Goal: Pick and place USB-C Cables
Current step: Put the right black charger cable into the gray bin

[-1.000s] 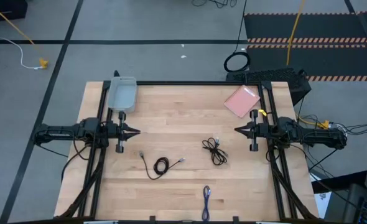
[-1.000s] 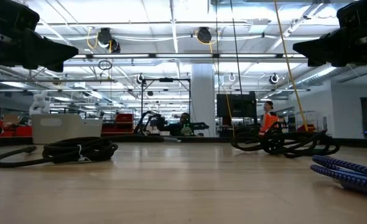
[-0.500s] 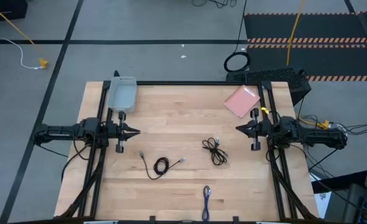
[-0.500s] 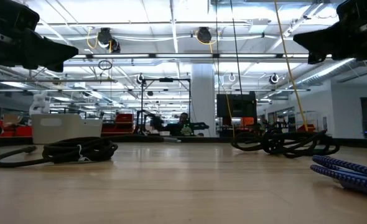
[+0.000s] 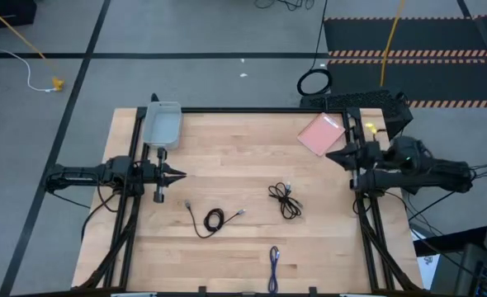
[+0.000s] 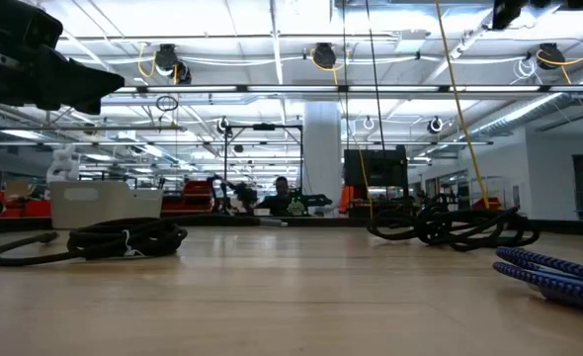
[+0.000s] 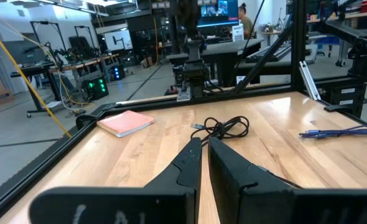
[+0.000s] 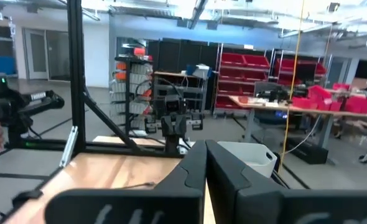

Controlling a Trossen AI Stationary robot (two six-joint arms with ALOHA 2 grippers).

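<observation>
Three USB-C cables lie loose on the wooden table. One black coil (image 5: 213,219) (image 6: 124,237) is left of centre, a second black coil (image 5: 286,200) (image 6: 455,227) (image 7: 224,127) is right of centre, and the blue-purple cable (image 5: 274,262) (image 6: 553,272) (image 7: 339,131) is by the near edge. My left gripper (image 5: 180,173) (image 7: 204,149) hovers shut over the table's left side, left of the cables. My right gripper (image 5: 330,157) (image 8: 203,155) is shut and raised high at the right side, beyond the second black coil, just showing in the low view (image 6: 509,12).
A pale grey bin (image 5: 163,125) (image 8: 249,155) stands at the far left corner. A pink flat square (image 5: 320,134) (image 7: 126,122) lies at the far right, close to my right gripper. Black frame rails (image 5: 132,198) run along the table's sides. Bare wood (image 5: 243,157) spreads between the arms.
My right gripper has lifted up and drawn back toward the table's right and far edges, still pointing left across the table; in the low view it has risen almost out of the picture's top. The cables lie unchanged.
</observation>
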